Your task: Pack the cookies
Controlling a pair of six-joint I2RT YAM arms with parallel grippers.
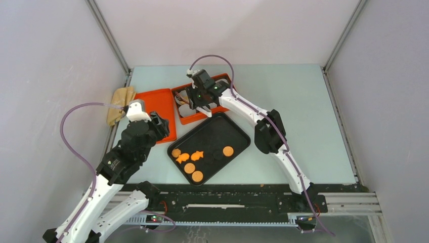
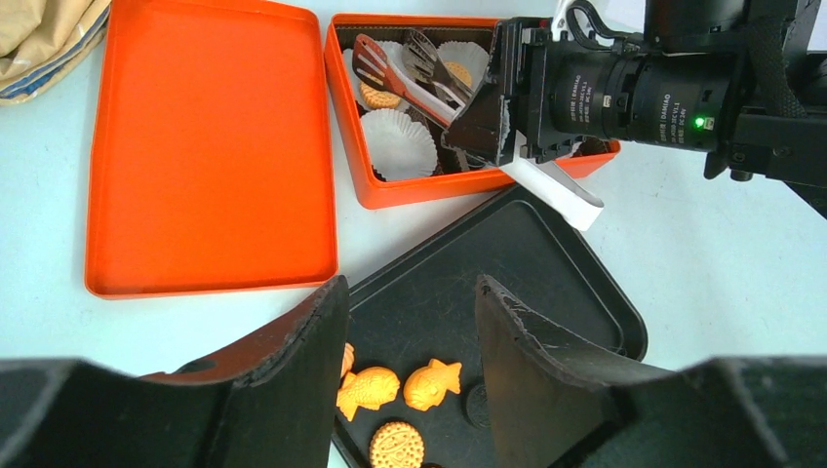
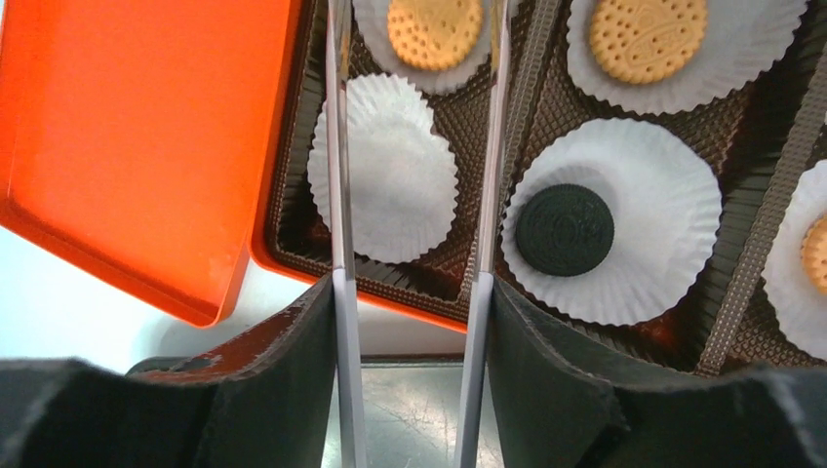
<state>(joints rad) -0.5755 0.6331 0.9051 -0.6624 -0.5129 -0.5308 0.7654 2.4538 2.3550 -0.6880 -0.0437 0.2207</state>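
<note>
Right claw [image 3: 410, 322] clamps tongs [image 3: 337, 175], blades apart; dark cookie [image 3: 564, 229] lies in its liner [image 3: 663, 185] just right of claw. Left claw [image 2: 410, 331] open, idle. Risk: blade could snag liner on lifting, flipping cookie out

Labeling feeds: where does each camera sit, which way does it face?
Top external: above and behind the bases, facing down at the table; left arm and right arm show.
Left wrist: on the left arm, facing forward-down at the black tray and orange lid; its open left hand shows.
Right wrist: facing down into the orange box; right hand, shut on tongs, shows.
Shared: both wrist views see box and lid.
</note>
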